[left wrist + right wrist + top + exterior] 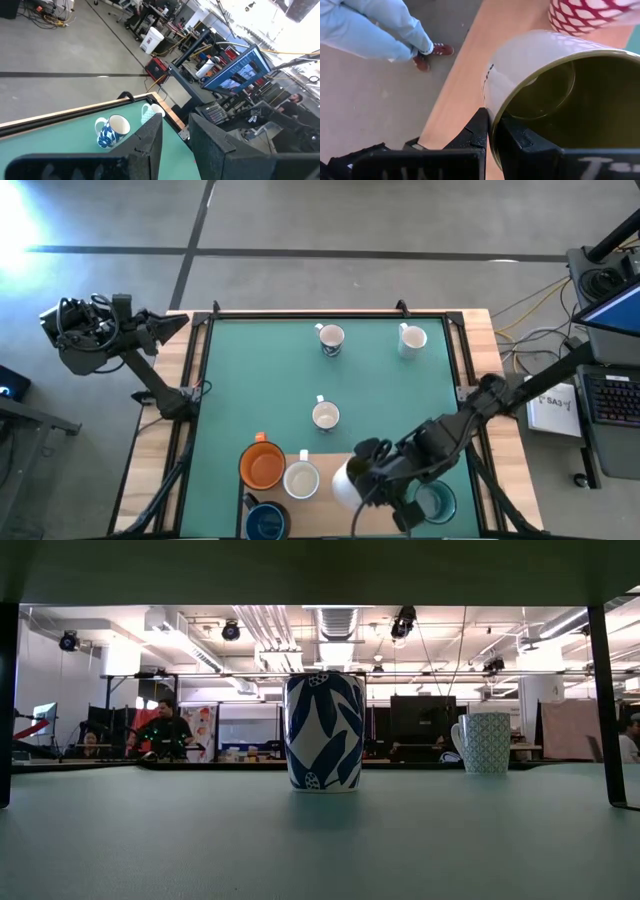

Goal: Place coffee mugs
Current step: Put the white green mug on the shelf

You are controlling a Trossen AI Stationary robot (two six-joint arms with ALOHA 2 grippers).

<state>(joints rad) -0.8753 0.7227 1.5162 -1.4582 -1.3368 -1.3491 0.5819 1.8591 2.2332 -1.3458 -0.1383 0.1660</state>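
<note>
My right gripper (365, 475) is over the table's near edge, shut on a cream coffee mug with an olive-green inside (555, 90), which shows white in the high view (345, 482). Other mugs stand on their bases on the green mat: a blue-leaf one (330, 338) and a white one (412, 338) at the far side, and a white one (325, 416) in the middle. An orange mug (263, 466), a white one (301, 479), a dark blue one (265, 523) and a teal one (437, 500) stand near the front. My left gripper (180, 326) waits open beyond the table's left edge. My right gripper pinches the mug's rim (492, 131), one finger (475, 132) on the outer wall and the other (520, 140) inside the mug. The fingers slant downward. The mug is tilted, its mouth turned toward the wrist, and is lifted clear above the wooden border.
A red-and-white patterned mug (580, 12) stands just beyond the held one. The wooden border (480, 330) and black frame rails surround the mat. A person's legs and red shoes (427, 55) are on the floor by the near edge. There is free mat at the centre left (250, 380).
</note>
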